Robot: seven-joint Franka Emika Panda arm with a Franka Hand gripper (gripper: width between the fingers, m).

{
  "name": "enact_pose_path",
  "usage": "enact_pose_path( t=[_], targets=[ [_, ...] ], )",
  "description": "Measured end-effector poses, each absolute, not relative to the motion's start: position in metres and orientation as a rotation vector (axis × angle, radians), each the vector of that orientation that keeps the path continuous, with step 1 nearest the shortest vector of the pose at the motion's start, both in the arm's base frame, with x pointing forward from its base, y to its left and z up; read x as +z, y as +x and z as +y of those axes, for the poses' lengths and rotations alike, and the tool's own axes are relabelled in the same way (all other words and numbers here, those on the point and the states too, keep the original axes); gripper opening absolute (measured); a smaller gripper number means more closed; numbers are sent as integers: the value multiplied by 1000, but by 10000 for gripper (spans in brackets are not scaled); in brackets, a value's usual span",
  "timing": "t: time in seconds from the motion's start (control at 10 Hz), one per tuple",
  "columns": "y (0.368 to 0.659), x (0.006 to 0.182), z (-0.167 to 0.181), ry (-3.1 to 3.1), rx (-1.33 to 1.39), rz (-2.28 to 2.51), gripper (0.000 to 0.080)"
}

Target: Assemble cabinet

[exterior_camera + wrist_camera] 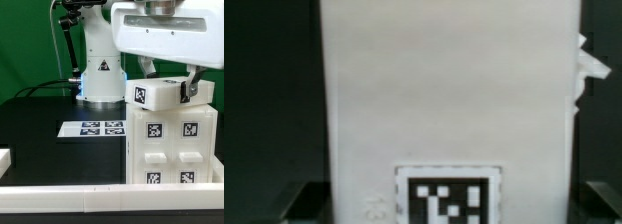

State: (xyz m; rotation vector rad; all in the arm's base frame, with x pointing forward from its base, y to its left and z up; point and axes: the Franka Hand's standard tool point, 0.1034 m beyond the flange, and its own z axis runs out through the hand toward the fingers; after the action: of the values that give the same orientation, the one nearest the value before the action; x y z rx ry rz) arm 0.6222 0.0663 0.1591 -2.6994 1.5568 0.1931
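Note:
The white cabinet shell (170,140) stands at the exterior view's right, with two tagged drawer blocks (168,165) in its front. The top panel (162,93), with a tag on its end, lies on top of the shell. My gripper (168,84) is straight above it, a dark finger on each side of the panel, shut on it. In the wrist view the top panel (438,90) fills the middle, its tag near my gripper (446,205). The dark fingers (303,203) stand against its two long edges.
The marker board (95,128) lies on the black table left of the cabinet. The white robot base (100,75) stands behind it. A white wall (90,196) runs along the table's front edge, and a white piece (5,158) shows at the far left.

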Motion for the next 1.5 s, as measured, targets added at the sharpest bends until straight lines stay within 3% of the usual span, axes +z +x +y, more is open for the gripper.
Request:
enact_pose_path(
  t=[1.0, 1.1, 1.2, 1.5],
  targets=[
    [625, 159, 71, -2231, 194, 2189, 562],
    [625, 160, 71, -2242, 196, 2177, 726],
    [625, 165, 73, -2274, 193, 2136, 784],
    [628, 184, 75, -2267, 177, 2095, 796]
  ],
)
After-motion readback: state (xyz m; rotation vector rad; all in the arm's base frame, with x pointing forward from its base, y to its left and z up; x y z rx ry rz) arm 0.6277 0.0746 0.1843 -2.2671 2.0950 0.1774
